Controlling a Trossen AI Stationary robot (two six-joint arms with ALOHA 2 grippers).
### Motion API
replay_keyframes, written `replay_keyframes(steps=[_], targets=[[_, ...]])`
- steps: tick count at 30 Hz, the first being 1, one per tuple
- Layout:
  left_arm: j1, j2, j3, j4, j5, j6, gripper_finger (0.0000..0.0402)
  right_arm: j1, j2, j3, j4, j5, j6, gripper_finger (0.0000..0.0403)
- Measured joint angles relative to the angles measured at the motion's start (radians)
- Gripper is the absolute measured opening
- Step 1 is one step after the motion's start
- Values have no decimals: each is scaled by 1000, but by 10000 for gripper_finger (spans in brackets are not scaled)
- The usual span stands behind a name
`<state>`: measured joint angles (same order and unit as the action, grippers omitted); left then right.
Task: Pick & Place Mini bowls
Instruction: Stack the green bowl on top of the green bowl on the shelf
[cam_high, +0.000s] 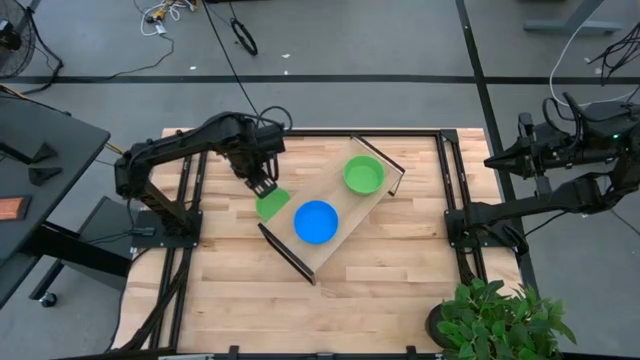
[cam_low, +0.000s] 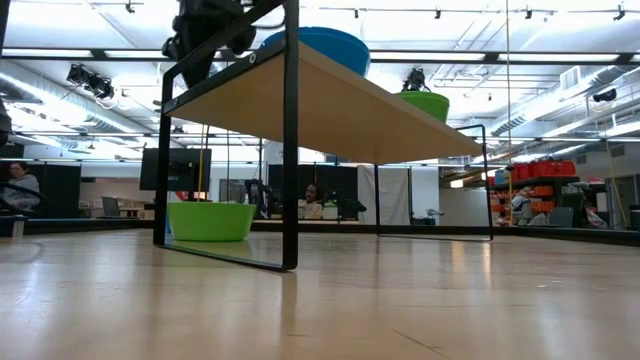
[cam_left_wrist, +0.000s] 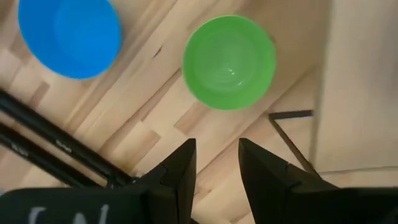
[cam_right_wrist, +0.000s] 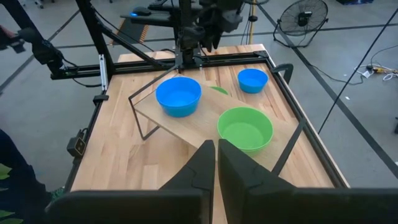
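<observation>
Tabletop green bowl (cam_high: 271, 204) seemingly under left gripper (cam_high: 263, 187)

Bright, even overhead light — soft shadows, slight blur.

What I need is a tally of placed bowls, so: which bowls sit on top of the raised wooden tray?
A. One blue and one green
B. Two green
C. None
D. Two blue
A. The high view shows one blue bowl and one green bowl resting on the tray, and the low view shows both above its top surface.
</observation>
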<state>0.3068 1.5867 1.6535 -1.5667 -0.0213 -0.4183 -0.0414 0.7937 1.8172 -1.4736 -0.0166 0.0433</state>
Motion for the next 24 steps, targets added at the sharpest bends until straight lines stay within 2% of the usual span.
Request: replay_keyframes(steps=[8, 13, 19, 24], targets=[[53, 0, -63, 26, 1, -95, 126, 0, 0, 0, 0, 0, 0, 23], [68, 0, -114, 53, 47, -159, 126, 0, 0, 0, 0, 0, 0, 23], [70, 1, -207, 164, 101, -224, 126, 0, 0, 0, 0, 0, 0, 23], [89, 1, -290, 231, 121, -209, 126, 0, 0, 0, 0, 0, 0, 23]])
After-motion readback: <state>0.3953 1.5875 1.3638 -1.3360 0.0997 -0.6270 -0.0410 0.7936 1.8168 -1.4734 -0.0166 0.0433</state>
